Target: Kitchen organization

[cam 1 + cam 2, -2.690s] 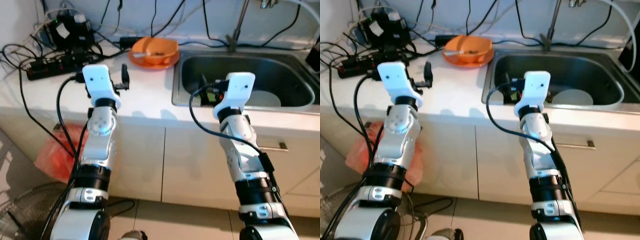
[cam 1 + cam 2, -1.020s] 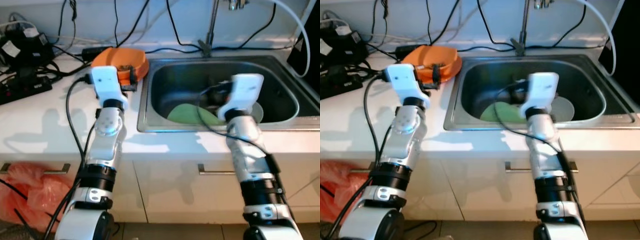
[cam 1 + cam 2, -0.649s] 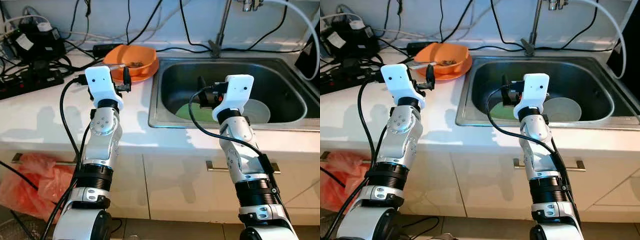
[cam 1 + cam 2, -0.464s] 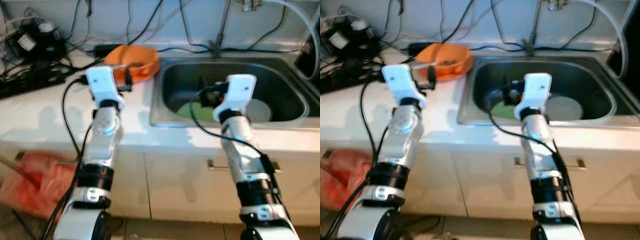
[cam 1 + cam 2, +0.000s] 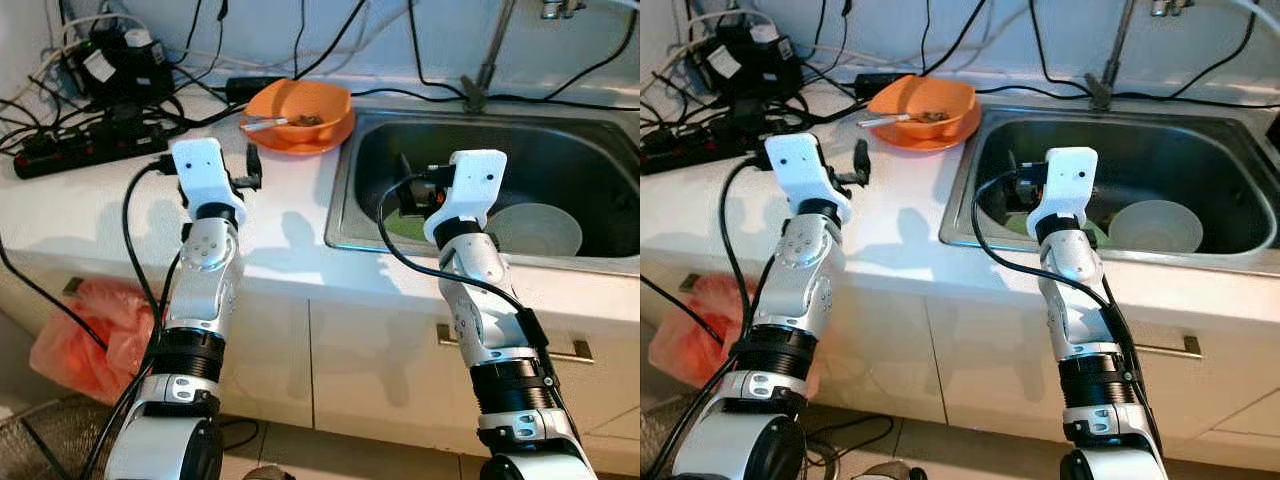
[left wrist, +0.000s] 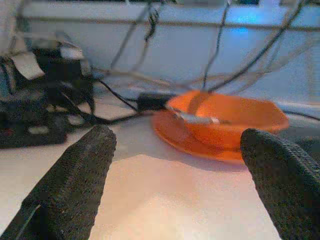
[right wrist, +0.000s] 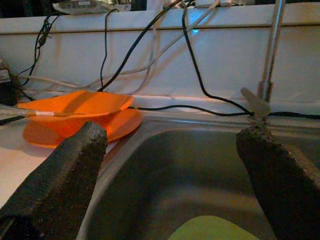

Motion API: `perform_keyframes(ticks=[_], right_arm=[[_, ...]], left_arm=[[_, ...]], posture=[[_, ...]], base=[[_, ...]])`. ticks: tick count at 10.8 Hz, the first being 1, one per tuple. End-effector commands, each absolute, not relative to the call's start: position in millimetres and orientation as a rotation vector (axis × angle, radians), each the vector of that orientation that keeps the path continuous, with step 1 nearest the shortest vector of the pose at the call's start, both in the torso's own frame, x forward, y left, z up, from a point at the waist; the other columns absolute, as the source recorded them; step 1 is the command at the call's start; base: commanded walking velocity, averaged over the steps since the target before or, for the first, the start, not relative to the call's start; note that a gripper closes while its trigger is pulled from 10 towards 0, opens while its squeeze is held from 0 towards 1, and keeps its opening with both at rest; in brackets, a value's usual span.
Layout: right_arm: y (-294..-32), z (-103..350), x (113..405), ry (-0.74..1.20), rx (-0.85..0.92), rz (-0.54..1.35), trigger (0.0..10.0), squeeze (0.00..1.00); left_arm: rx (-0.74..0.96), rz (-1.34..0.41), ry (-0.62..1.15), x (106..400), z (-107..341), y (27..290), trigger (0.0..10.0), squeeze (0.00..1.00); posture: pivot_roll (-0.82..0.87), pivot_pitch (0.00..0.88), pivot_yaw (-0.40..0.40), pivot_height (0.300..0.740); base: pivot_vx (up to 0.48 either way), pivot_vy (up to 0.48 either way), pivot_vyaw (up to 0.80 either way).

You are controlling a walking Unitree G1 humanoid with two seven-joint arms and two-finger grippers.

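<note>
An orange bowl (image 5: 301,102) holding food scraps and a utensil sits on an orange plate (image 5: 290,140) on the white counter, just left of the steel sink (image 5: 342,205). Inside the sink lie a white bowl (image 5: 536,228) and a green plate (image 5: 402,224). My left gripper (image 5: 251,166) hovers open above the counter, short of the orange bowl (image 6: 227,117), with nothing between its fingers (image 6: 80,175). Over the sink's left part, my right gripper (image 5: 405,188) is open and empty too; between its fingers (image 7: 65,175) I see the basin and the green plate (image 7: 212,227).
A black power strip (image 5: 75,155), a charger and tangled cables (image 5: 110,70) crowd the counter's back left. The faucet (image 5: 484,70) rises behind the sink. Below the counter are cabinet doors with a handle (image 5: 575,350), and a red plastic bag (image 5: 85,335) hangs from a cabinet handle at left.
The whole picture has shifted and sharpened, so the camera moved. Both arms keep the same raised pose with open fingers; the bowls and plates stay where they were.
</note>
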State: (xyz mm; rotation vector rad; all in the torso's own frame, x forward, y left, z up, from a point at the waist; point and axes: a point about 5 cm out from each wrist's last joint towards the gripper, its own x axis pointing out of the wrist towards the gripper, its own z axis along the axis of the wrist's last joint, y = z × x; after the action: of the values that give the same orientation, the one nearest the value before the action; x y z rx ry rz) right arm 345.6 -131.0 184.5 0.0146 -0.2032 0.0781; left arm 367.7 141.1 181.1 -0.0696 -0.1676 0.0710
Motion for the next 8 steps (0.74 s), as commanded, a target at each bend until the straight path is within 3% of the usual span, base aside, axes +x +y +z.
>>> perform_keyframes(ticks=[1,4,8], right_arm=[[-131.2,186.7,346.5,-0.202,0.027,0.077,10.0,0.0],[-130.3,186.4,345.4,-0.202,0.032,0.08,10.0,0.0],[-131.5,182.8,339.0,-0.197,0.045,0.072,10.0,0.0]], left_arm=[[-0.076,0.041,-0.129,372.4,180.6,139.0,10.0,0.0],[-0.105,-0.01,-0.035,380.1,173.0,137.6,10.0,0.0],[-0.108,-0.05,-0.043,389.6,183.3,136.5,10.0,0.0]], posture=[[0.06,0.0,0.049,0.74],[0.07,0.0,0.049,0.74],[0.06,0.0,0.068,0.74]], base=[[0.0,0.0,0.0],[0.0,0.0,0.0],[0.0,0.0,0.0]])
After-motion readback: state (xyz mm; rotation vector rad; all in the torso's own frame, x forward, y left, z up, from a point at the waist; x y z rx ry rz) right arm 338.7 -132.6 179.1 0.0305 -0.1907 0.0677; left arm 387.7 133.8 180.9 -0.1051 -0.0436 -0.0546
